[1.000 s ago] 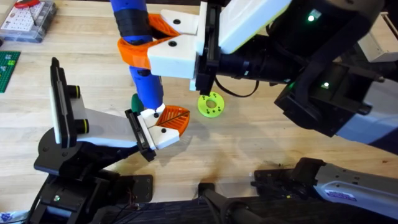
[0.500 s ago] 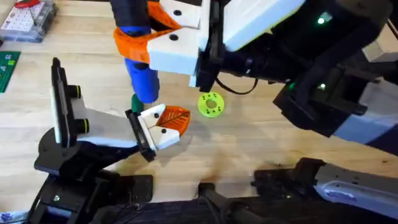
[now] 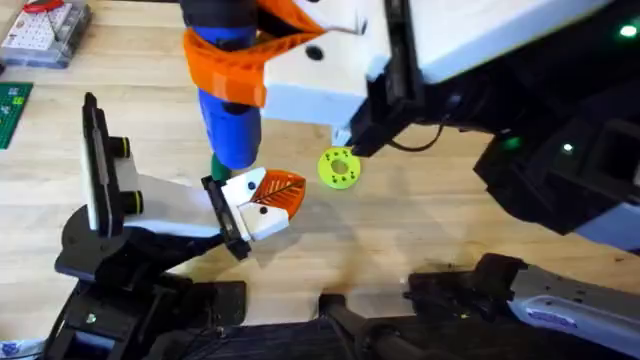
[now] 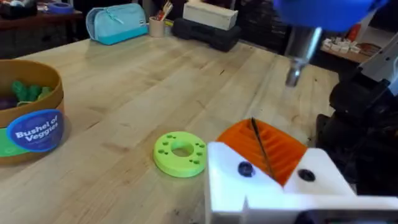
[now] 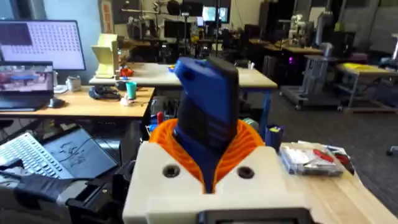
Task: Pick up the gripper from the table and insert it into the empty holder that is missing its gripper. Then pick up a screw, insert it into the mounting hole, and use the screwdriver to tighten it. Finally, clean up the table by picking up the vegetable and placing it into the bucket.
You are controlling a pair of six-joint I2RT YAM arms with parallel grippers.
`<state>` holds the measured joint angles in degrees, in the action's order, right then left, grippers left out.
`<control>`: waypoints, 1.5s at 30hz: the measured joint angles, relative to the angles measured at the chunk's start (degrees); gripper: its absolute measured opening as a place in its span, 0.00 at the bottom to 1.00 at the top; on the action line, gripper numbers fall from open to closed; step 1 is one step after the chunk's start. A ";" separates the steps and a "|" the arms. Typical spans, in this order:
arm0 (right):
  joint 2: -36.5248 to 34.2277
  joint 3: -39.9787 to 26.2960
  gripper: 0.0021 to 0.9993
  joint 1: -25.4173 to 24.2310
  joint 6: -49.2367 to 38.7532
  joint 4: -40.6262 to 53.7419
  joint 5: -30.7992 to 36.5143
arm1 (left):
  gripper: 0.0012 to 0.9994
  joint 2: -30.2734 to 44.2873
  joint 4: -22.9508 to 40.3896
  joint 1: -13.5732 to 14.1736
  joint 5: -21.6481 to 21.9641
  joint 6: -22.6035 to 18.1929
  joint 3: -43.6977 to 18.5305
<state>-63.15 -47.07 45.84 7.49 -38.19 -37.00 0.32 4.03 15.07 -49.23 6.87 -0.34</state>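
My right gripper [image 3: 240, 75] hangs high over the table, shut on the blue screwdriver [image 3: 230, 125], whose handle [image 5: 208, 106] sits between the orange pads. The screwdriver's metal tip [image 4: 294, 62] hovers just above the small orange-and-white gripper [image 3: 268, 203], apart from it. That gripper [image 4: 267, 165] sits at the right end of the white holder [image 3: 160, 205] at the lower left. The dark green vegetable [image 3: 215, 165] peeks out behind the screwdriver. The bucket [image 4: 31, 118], labelled Bushel of Veggies, holds green items.
A lime-green disc with holes [image 3: 338, 167] lies right of the small gripper. A clear parts box [image 3: 40, 30] and a green plate [image 3: 12, 110] sit at the far left. Bags and boxes [image 4: 124, 22] line the table's far edge.
My right arm has risen toward the camera with the screwdriver. The screwdriver's lower end has lifted off the small gripper. The holder has not moved.
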 joint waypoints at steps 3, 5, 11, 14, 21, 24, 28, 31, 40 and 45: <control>0.69 0.00 0.03 0.00 0.00 1.04 -0.27 | 0.01 0.00 0.02 0.00 -0.02 0.02 0.00; 0.51 0.00 0.03 0.00 0.00 2.65 -0.39 | 0.01 0.00 0.02 0.00 0.00 0.00 0.00; -0.60 0.00 0.03 0.00 0.00 5.31 -0.39 | 0.01 0.00 0.02 0.00 0.00 0.02 0.00; -0.68 0.00 0.03 0.00 0.00 5.23 -0.37 | 0.01 0.00 0.02 0.00 0.00 0.00 0.00; -1.75 0.00 0.03 0.00 0.00 5.17 -0.37 | 0.01 0.00 0.02 0.00 -0.02 0.02 0.00; -2.91 0.00 0.03 0.00 0.00 5.22 -0.35 | 0.01 0.00 0.02 0.00 0.00 0.02 0.00; -3.88 0.00 0.03 0.00 0.00 5.28 -0.35 | 0.01 0.00 0.02 0.00 -0.02 0.00 0.00; -4.00 0.00 0.03 0.00 -0.02 5.24 -0.35 | 0.01 0.00 0.00 0.00 -0.02 0.02 0.00; -5.19 0.00 0.03 0.00 0.00 5.26 -0.30 | 0.01 0.00 0.02 0.00 -0.02 0.00 0.00; -5.34 0.00 0.03 0.00 -0.28 5.20 -0.15 | 0.01 0.00 0.02 0.00 0.00 0.00 0.00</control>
<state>-68.49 -47.07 45.84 7.20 -32.99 -37.15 0.32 4.05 15.07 -49.23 6.87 -0.34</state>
